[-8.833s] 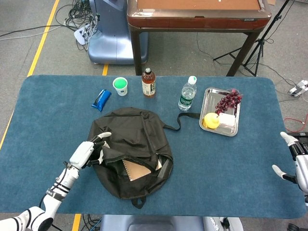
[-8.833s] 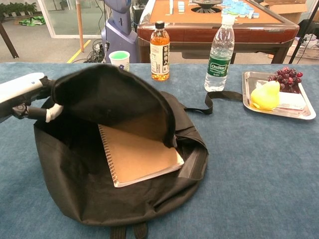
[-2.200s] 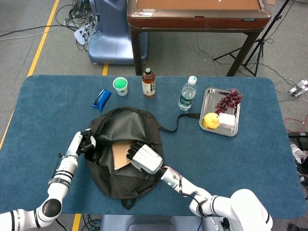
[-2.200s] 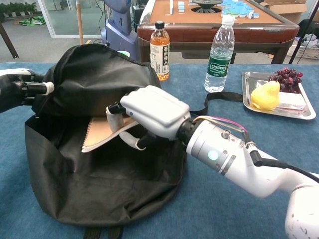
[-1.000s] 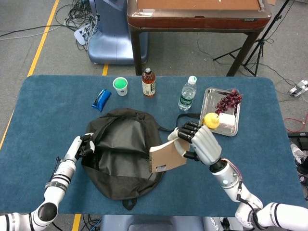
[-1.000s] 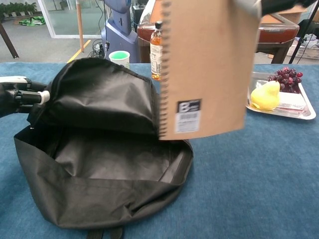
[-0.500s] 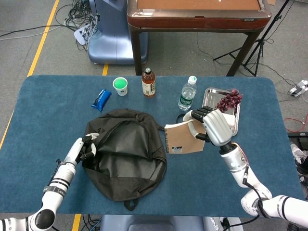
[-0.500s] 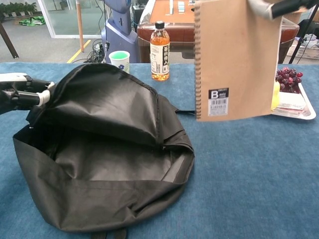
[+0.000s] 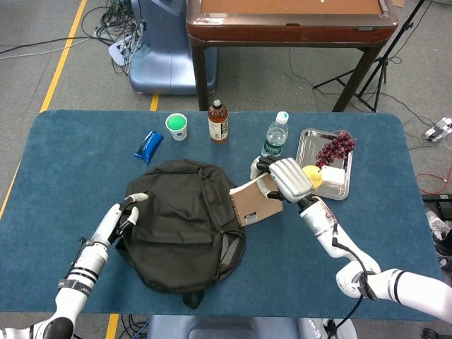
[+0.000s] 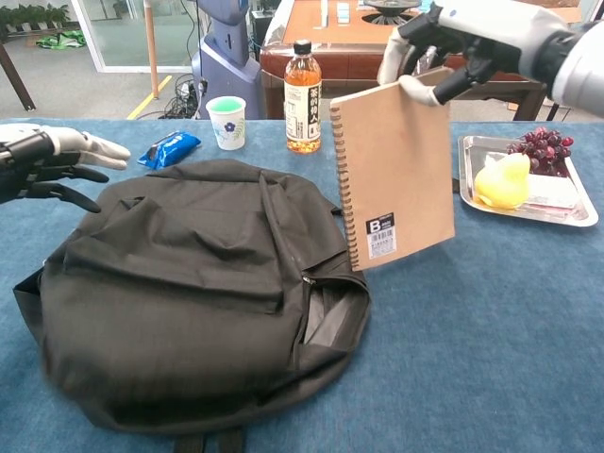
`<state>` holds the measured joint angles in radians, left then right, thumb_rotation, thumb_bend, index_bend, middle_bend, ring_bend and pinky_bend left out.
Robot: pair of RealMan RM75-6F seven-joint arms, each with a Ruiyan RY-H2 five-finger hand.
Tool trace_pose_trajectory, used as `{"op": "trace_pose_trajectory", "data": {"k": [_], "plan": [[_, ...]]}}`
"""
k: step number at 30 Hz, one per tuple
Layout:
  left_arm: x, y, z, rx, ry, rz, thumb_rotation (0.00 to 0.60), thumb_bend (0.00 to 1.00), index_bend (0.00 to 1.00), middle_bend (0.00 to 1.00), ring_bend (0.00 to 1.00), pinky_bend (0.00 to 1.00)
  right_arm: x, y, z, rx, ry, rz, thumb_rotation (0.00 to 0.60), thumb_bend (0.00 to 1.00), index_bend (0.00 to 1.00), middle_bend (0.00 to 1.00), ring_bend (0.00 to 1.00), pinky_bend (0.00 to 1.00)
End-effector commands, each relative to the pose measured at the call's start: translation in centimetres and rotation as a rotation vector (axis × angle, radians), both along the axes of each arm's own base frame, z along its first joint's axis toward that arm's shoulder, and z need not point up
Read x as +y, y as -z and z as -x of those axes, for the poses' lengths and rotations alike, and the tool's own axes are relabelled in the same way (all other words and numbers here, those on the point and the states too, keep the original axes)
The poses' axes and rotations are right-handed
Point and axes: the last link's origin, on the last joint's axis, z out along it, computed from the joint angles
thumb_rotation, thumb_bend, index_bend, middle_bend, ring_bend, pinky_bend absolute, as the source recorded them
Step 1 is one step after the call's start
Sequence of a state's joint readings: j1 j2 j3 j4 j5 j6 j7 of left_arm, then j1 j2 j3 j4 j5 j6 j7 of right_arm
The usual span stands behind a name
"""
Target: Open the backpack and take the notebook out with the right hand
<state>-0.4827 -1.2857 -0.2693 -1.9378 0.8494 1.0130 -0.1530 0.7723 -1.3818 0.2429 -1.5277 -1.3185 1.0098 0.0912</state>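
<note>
You've let the flap drop, your left hand (image 10: 57, 156) now empty with fingers spread beside the backpack (image 10: 189, 293), while your right hand (image 10: 472, 38) pinches the notebook (image 10: 396, 175), clear and lowering tableward.

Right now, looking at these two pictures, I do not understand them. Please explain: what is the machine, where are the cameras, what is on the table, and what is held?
It is a robot with two arms ending in human-like hands. One camera looks down from its head, the other forward from its chest.

The right hand holds a brown spiral notebook above the blue table. The left hand is open beside the black backpack.

Also there: a green cup, a tea bottle, a water bottle, a blue snack packet, and a metal tray with grapes.
</note>
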Motion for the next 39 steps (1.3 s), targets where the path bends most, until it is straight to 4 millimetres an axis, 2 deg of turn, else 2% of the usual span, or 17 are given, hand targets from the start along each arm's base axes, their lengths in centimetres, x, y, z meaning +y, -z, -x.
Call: {"op": "trace_pose_trajectory", "data": {"k": [1, 4, 8, 13, 16, 17, 19, 21, 23, 26, 29, 34, 39], "plan": [[-0.1, -0.3, 0.0, -0.001, 0.004, -0.007, 0.192, 0.54, 0.15, 0.1, 0.08, 0.25, -0.2, -0.1, -1.0, 0.008, -0.012, 0.004, 0.6, 0.5, 0.1, 0.12, 0.08, 0.26], [-0.1, -0.6, 0.1, 0.0, 0.007, -0.013, 0.191, 0.54, 0.15, 0.1, 0.08, 0.25, -0.4, -0.5, -1.3, 0.025, -0.021, 0.032, 0.6, 0.49, 0.02, 0.05, 0.02, 0.18], [0.0, -0.9, 0.1, 0.002, 0.011, -0.019, 0.186, 0.53, 0.15, 0.1, 0.08, 0.25, -0.5, -0.9, -1.8, 0.027, -0.028, 0.058, 0.6, 0.49, 0.0, 0.0, 0.0, 0.15], [0.5, -1.4, 0.7, 0.063, 0.042, -0.043, 0.188, 0.52, 0.15, 0.1, 0.08, 0.25, 0.2, -2.6, -2.0, 0.019, -0.058, 0.121, 0.6, 0.49, 0.0, 0.01, 0.0, 0.14], [0.8, -1.9, 1.3, 0.129, 0.065, -0.07, 0.192, 0.52, 0.15, 0.08, 0.08, 0.25, 1.4, -4.0, -1.2, 0.026, -0.056, 0.164, 0.6, 0.49, 0.01, 0.1, 0.05, 0.15], [0.8, -2.2, 1.6, 0.157, 0.075, -0.082, 0.197, 0.52, 0.15, 0.08, 0.08, 0.25, 2.1, -4.5, -0.5, 0.039, -0.046, 0.18, 0.6, 0.49, 0.03, 0.15, 0.1, 0.18], [0.8, -2.6, 2.1, 0.202, 0.09, -0.103, 0.214, 0.52, 0.15, 0.08, 0.08, 0.25, 3.2, -5.2, 0.7, 0.063, -0.022, 0.202, 0.6, 0.49, 0.13, 0.23, 0.19, 0.29], [0.8, -3.1, 2.9, 0.272, 0.119, -0.134, 0.237, 0.52, 0.15, 0.07, 0.08, 0.25, 4.8, -5.8, 2.3, 0.102, 0.006, 0.214, 0.6, 0.49, 0.22, 0.28, 0.25, 0.37], [0.7, -3.6, 3.7, 0.334, 0.136, -0.172, 0.256, 0.52, 0.15, 0.07, 0.08, 0.25, 6.5, -6.3, 4.1, 0.153, 0.032, 0.227, 0.6, 0.49, 0.26, 0.31, 0.3, 0.42], [0.3, -4.2, 4.8, 0.367, 0.13, -0.21, 0.318, 0.52, 0.15, 0.07, 0.08, 0.25, 8.9, -6.8, 7.1, 0.213, 0.08, 0.257, 0.6, 0.49, 0.32, 0.34, 0.33, 0.44], [-0.4, -4.7, 5.9, 0.385, 0.114, -0.223, 0.354, 0.52, 0.15, 0.07, 0.08, 0.24, 11.1, -7.4, 9.4, 0.211, 0.139, 0.259, 0.6, 0.49, 0.35, 0.36, 0.33, 0.44], [-2.1, -5.5, 7.8, 0.446, 0.113, -0.272, 0.369, 0.52, 0.15, 0.07, 0.08, 0.23, 15.0, -8.4, 13.3, 0.228, 0.254, 0.292, 0.6, 0.49, 0.37, 0.36, 0.33, 0.44], [-4.5, -6.0, 9.0, 0.497, 0.128, -0.327, 0.415, 0.5, 0.15, 0.07, 0.08, 0.21, 18.4, -8.9, 16.1, 0.198, 0.377, 0.304, 0.6, 0.49, 0.37, 0.36, 0.33, 0.44]]}}
